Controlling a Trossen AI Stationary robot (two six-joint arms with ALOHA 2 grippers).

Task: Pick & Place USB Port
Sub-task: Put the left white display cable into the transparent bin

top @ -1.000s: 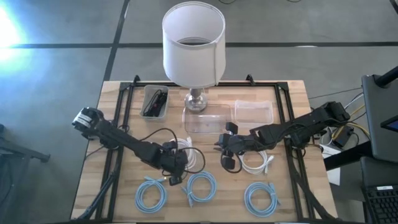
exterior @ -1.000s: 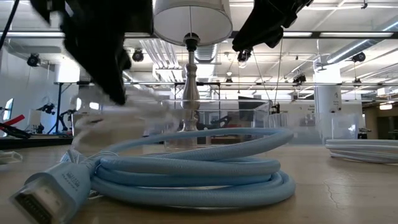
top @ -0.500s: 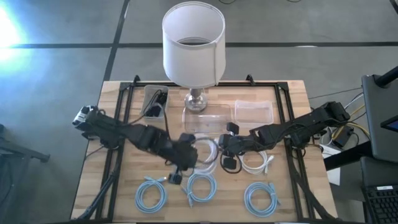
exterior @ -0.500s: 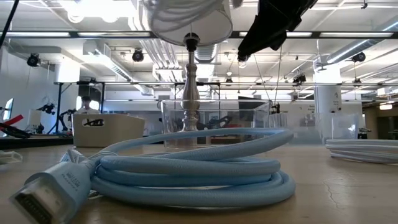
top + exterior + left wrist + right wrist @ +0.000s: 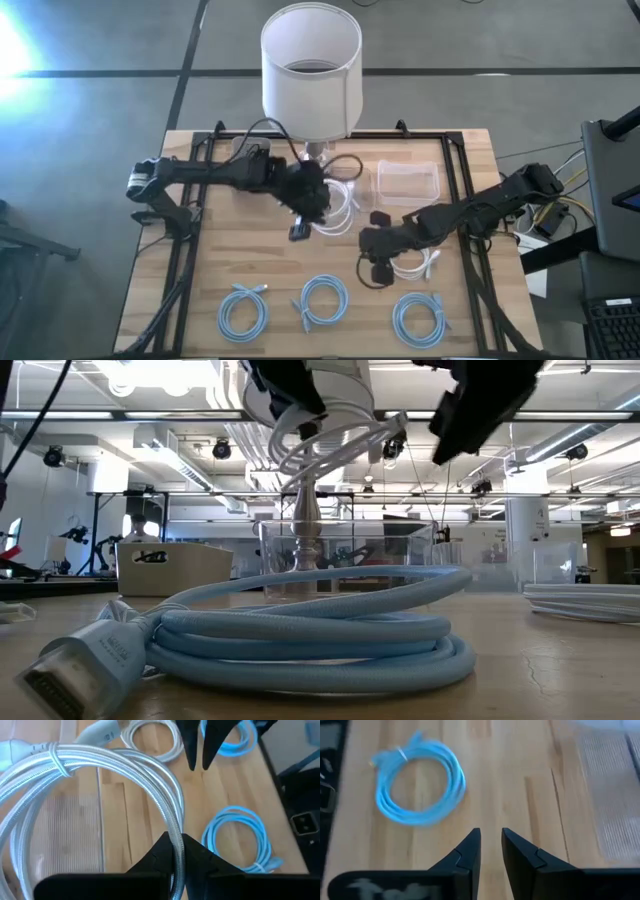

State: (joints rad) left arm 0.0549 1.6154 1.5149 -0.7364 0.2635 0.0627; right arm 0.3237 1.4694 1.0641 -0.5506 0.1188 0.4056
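On the table [image 5: 215, 275], from left to right:
Grey bin: a small bin [image 5: 246, 160] at the back left, partly hidden by the left arm.
Left blue coil: a blue coil [image 5: 243, 309] lies on the front left of the table.
Left hand: the left hand [image 5: 305, 205] is held above the table's middle, in front of the lamp base; its fingers [image 5: 165, 855] are clamped on a strand of the white cable, as the left wrist view shows.
White cable: the coiled white cable [image 5: 338, 203] hangs from the left hand, off the table, over the clear tray; in the low view the cable [image 5: 335, 445] is raised high in front of the lamp.
Lamp: a lamp [image 5: 311, 70] with a white shade stands at the back centre.
Middle blue coil: a second blue coil [image 5: 324, 299] lies at the front centre, close to the low camera.
Right hand: the right hand [image 5: 368, 243] hovers right of centre; its fingers [image 5: 467, 852] stand slightly apart and grip nothing.
Second white cable: another white coil [image 5: 415, 262] lies on the table just beside the right hand.
Clear box: a clear box [image 5: 407, 180] sits at the back right.
Right blue coil: a third blue coil [image 5: 420, 317] lies at the front right.
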